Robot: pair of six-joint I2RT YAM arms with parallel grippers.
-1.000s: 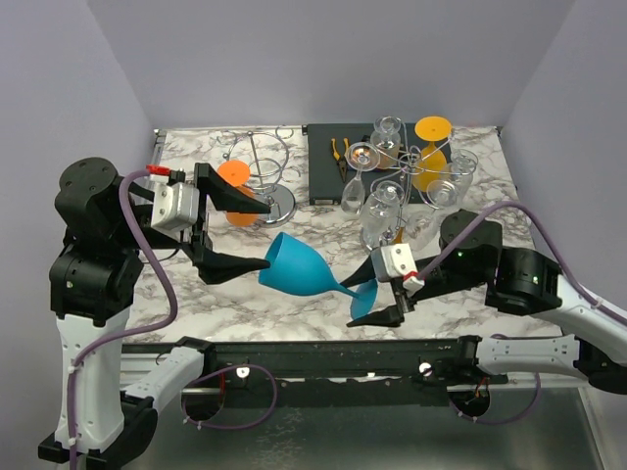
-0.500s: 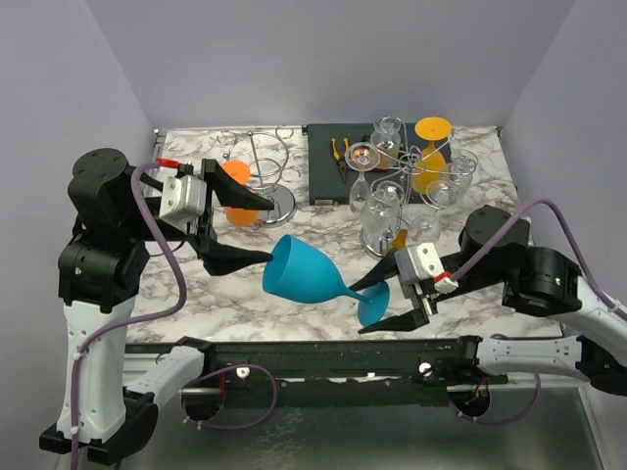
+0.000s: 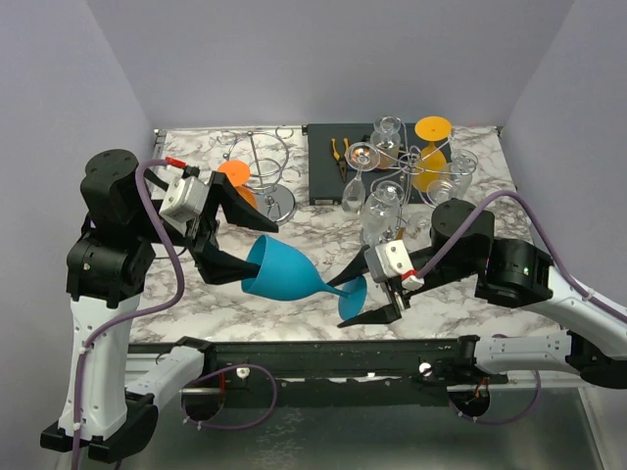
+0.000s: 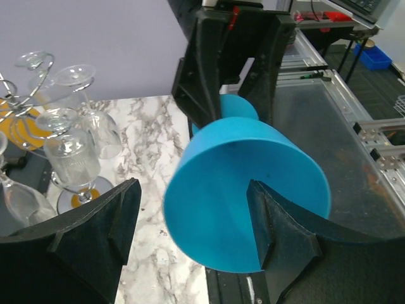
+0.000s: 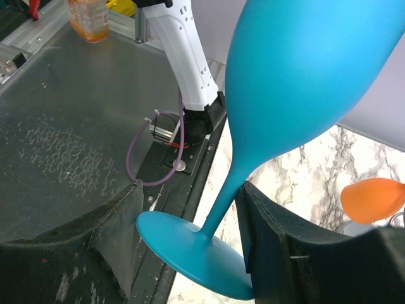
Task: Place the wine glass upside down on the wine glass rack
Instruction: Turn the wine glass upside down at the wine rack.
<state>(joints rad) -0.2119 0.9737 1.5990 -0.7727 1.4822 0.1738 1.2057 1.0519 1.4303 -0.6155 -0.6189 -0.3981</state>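
A blue wine glass [image 3: 286, 275] hangs tilted above the marble table, bowl to the left, foot to the right. My right gripper [image 3: 349, 300] is shut on its foot [image 5: 190, 244], one finger at the foot's edge and the other against the stem. My left gripper [image 3: 245, 255] is open around the bowl's rim [image 4: 247, 190]: its right finger [image 4: 278, 234] overlaps the rim, while the left finger [image 4: 101, 234] stands apart. A chrome wine glass rack [image 3: 263, 176] stands at the back left, with an orange glass [image 3: 233, 173] at it, partly hidden by my left gripper.
A second rack [image 3: 416, 162] at the back right holds several clear glasses [image 3: 380, 208] and an orange one [image 3: 431, 147]. A dark tray with pliers [image 3: 331, 162] lies between the racks. The black front rail [image 3: 323, 354] runs just below the blue glass.
My right gripper has carried the blue glass left, bringing its bowl between the left fingers. The left gripper has narrowed and shifted slightly toward the bowl.
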